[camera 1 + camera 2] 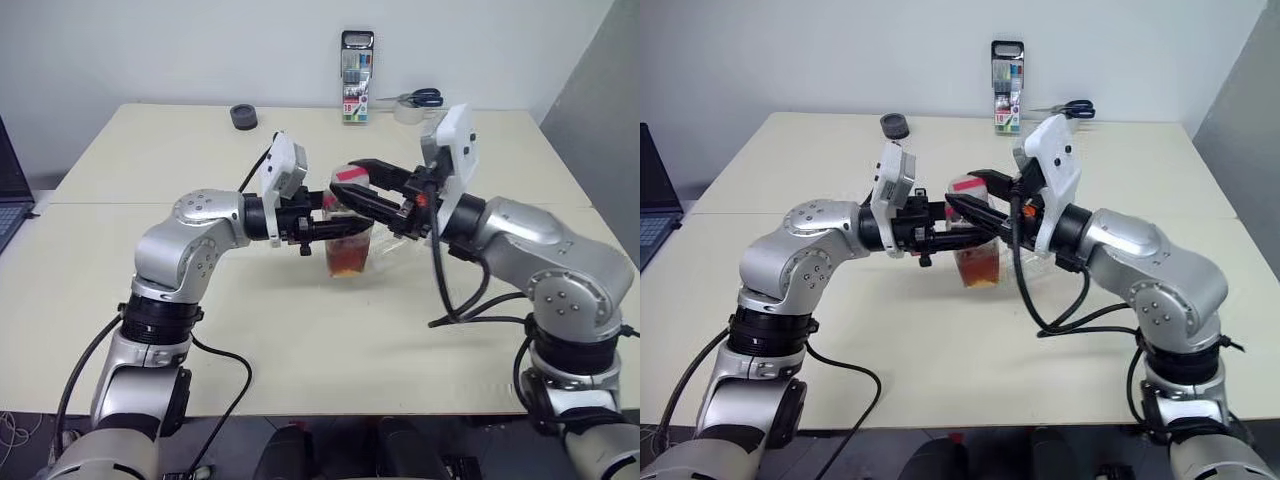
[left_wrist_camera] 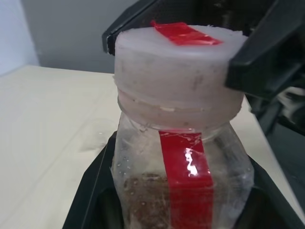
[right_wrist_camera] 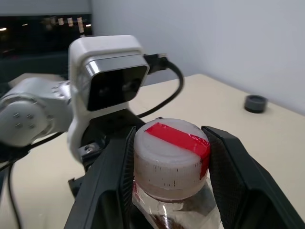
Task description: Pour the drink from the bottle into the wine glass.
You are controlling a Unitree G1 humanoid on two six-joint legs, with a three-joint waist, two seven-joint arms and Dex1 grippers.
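The bottle (image 1: 348, 252) is upright over the middle of the table (image 1: 150, 160), clear plastic with a red label strip (image 2: 183, 176) and reddish-brown drink (image 1: 347, 262) in its lower part. My left gripper (image 1: 330, 228) reaches in from the left and is shut on the bottle's body. From the right, my right gripper (image 1: 345, 178) sits with one finger on each side of the pale, red-taped cap (image 3: 169, 152), closed against it. A clear part of the wine glass (image 1: 393, 252) shows behind my right wrist; most of the glass is hidden.
At the table's far edge stand a marker case (image 1: 357, 77), scissors (image 1: 420, 98) and a tape roll (image 1: 408, 112). A small dark round thing (image 1: 243, 116) lies at the far left. A laptop (image 1: 10, 205) sits beyond the table's left side.
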